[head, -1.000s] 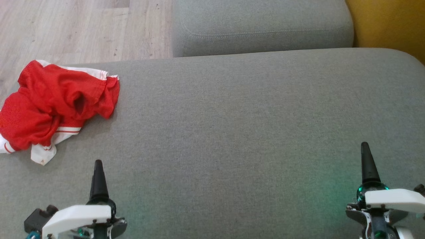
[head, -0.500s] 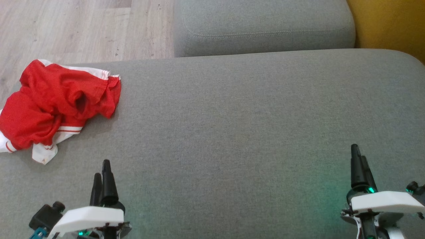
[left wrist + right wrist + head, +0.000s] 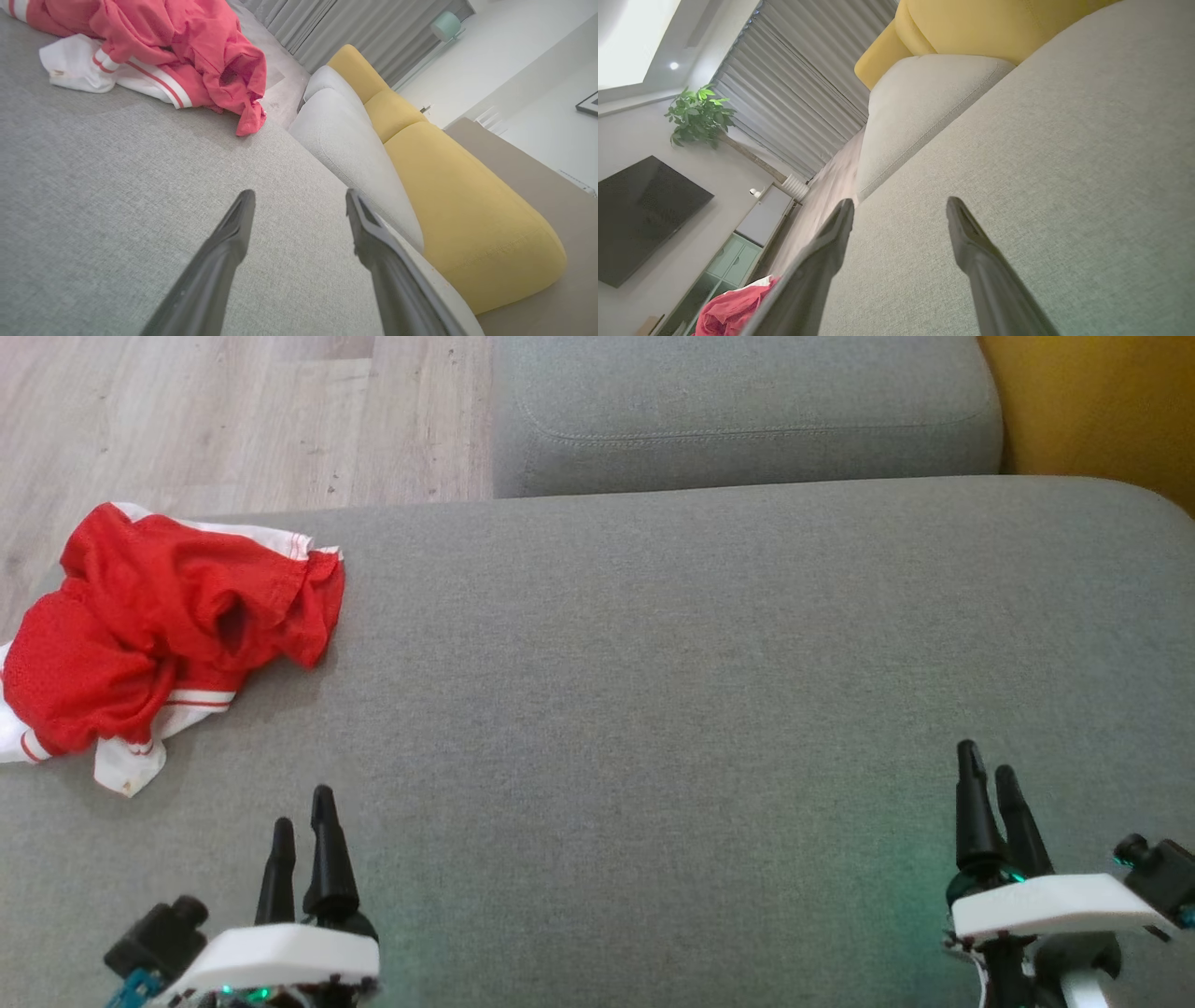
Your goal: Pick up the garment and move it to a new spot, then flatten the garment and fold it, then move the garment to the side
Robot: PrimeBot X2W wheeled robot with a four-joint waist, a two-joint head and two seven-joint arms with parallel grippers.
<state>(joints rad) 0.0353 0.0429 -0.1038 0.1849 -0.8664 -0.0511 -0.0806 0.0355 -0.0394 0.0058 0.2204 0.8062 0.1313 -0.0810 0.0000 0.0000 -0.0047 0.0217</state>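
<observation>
I count one garment (image 3: 168, 616), plus left gripper (image 3: 301, 807) and right gripper (image 3: 986, 758), jaws open, empty. My right wrist view adds a television (image 3: 640, 214).

Colour check, sofa
garment (image 3: 168, 616) red, white hems red-striped; seat cushion (image 3: 700, 709) plain grey; beyond it yellow cushion (image 3: 1102, 411), pale wood-grain floor (image 3: 187, 411).

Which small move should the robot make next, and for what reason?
Probably move the left gripper forward and leftward to the red garment. It lies crumpled and untouched at the left end of the grey cushion; both grippers stand open and empty, and the left gripper is much nearer to it than the right gripper.
</observation>
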